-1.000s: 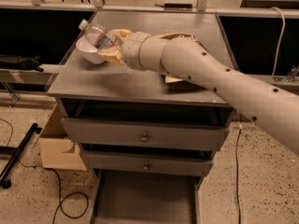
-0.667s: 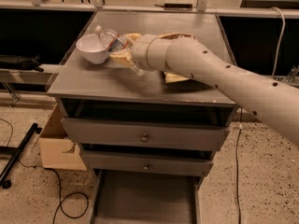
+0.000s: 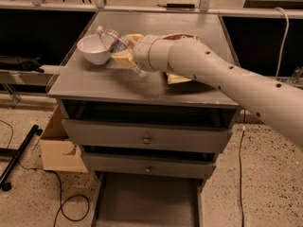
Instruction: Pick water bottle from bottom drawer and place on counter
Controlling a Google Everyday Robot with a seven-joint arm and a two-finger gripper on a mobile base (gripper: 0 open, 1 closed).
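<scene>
Camera view, drawer cabinet seen from the front and above. The robot arm [image 3: 227, 79] enters from the right edge and reaches across the counter [image 3: 94, 82] toward the upper left of the frame. The gripper [image 3: 122, 47] sits at the arm's tip, over the left half of the counter and just right of a white bowl [image 3: 91, 50]. Its tan fingers [image 3: 124, 58] lie on either side of the water bottle [image 3: 110, 38] and are opening. The bottle is tilted, white cap toward the upper left above the bowl's rim, base toward the lower right near the counter surface; whether it touches the bowl cannot be told. A flat tan object [image 3: 179, 78] lies on the counter, largely hidden beneath the arm. Below the counter are two drawer fronts with knobs [image 3: 147, 139]. The bottom drawer [image 3: 147, 202] stands pulled open at the lower centre, its grey floor showing. A cardboard box [image 3: 57, 150] stands on the speckled floor [image 3: 265, 183] left of the cabinet.
</scene>
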